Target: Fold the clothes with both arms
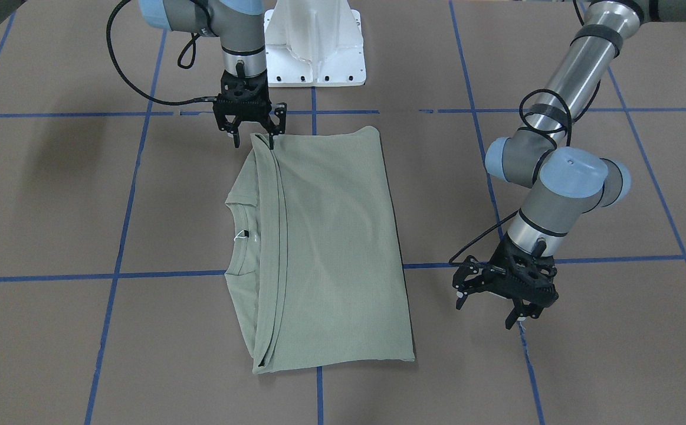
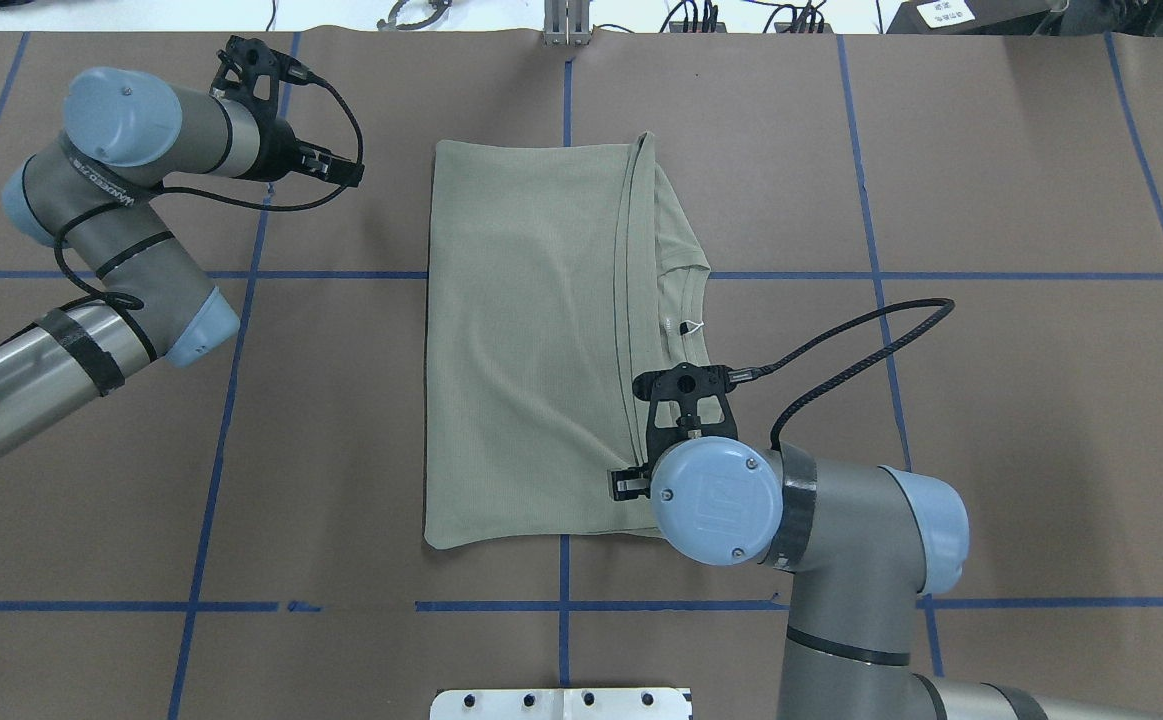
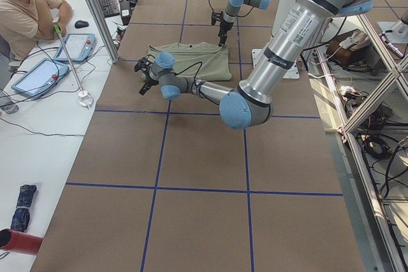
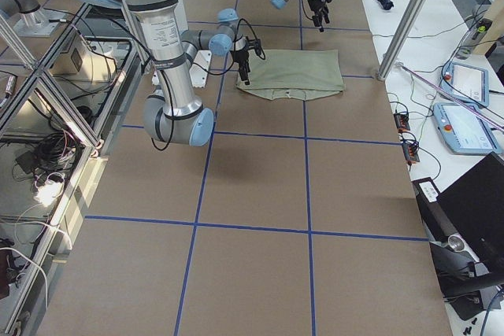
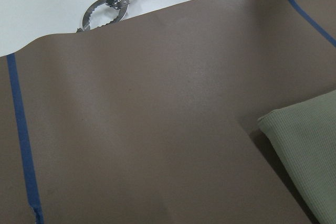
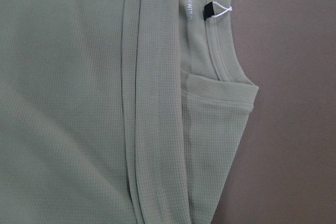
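Observation:
The sage-green shirt (image 1: 337, 248) lies folded into a rectangle on the brown table, its lower part laid over toward the collar. The collar and the neck tag (image 6: 210, 10) stay uncovered along one side. My right gripper (image 1: 254, 140) hangs at the shirt's corner nearest the base, jaws spread, one fingertip (image 1: 271, 141) at the cloth's edge. In the overhead view its wrist (image 2: 716, 500) covers that corner. My left gripper (image 1: 485, 313) is open and empty above bare table, well off the shirt's far side. The left wrist view shows only a shirt corner (image 5: 310, 145).
The white base pedestal (image 1: 313, 47) stands at the table's robot side. Blue tape lines (image 1: 118, 236) grid the brown surface. A metal ring tool (image 5: 102, 14) lies past the far edge. A person (image 3: 25, 11) sits at a side table with tablets (image 3: 76, 46).

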{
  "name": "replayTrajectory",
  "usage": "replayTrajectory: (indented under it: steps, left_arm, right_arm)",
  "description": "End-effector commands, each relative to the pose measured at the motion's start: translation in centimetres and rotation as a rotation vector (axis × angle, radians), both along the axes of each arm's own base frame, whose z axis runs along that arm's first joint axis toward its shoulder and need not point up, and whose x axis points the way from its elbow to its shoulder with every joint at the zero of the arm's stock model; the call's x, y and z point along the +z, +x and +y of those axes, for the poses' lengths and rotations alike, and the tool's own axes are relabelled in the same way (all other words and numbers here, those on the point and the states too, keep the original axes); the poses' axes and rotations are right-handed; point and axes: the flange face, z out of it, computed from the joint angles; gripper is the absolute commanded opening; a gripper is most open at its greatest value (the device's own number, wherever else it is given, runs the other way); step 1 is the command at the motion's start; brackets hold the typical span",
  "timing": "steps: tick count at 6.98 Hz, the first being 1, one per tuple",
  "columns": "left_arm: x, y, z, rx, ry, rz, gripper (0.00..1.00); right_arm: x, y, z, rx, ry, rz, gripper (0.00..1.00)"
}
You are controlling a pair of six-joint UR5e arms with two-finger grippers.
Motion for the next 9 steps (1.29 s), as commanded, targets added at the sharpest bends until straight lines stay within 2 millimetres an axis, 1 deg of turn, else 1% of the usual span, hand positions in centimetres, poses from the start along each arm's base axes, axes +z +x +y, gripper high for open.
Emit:
replayTrajectory:
  steps: [1, 2, 3, 4, 5, 6, 7, 8, 9]
  left_arm:
    - [0.1, 0.2, 0.1, 0.002, -0.002, -0.001, 1.00]
    - [0.1, 0.4, 0.3, 0.007, 0.000, -0.002, 1.00]
    - [0.1, 0.6, 0.4, 0.010, 0.000, 0.000, 1.00]
    - [0.0, 0.7, 0.5, 0.005, -0.011, 0.009, 1.00]
    - [0.0, 1.2, 0.8, 0.008, -0.019, 0.014, 1.00]
    - [0.0, 1.3, 0.9, 0.010, -0.019, 0.014, 1.00]
    - [0.0, 1.3, 0.9, 0.010, -0.018, 0.015, 1.00]
    - [0.0, 1.3, 0.9, 0.009, -0.019, 0.016, 1.00]
    - [0.0, 1.4, 0.9, 0.011, -0.018, 0.015, 1.00]
  right_arm:
    - [-0.3, -3.7, -0.8, -0.107, 0.039, 0.082, 0.77]
    - [-0.1, -4.0, -0.8, -0.139, 0.052, 0.093, 0.69]
    - [0.0, -4.1, -0.5, -0.154, 0.034, 0.088, 0.64]
    - [0.1, -4.1, -0.5, -0.158, 0.033, 0.091, 0.61]
    - [0.4, -4.1, -0.4, -0.170, 0.040, 0.098, 0.57]
    - [0.4, -4.1, -0.4, -0.182, 0.045, 0.100, 0.49]
    - [0.3, -4.0, -0.3, -0.186, 0.047, 0.099, 0.28]
    - [0.4, -3.9, -0.3, -0.186, 0.046, 0.105, 0.00]
    - [0.4, -3.7, -0.4, -0.183, 0.046, 0.108, 0.00]
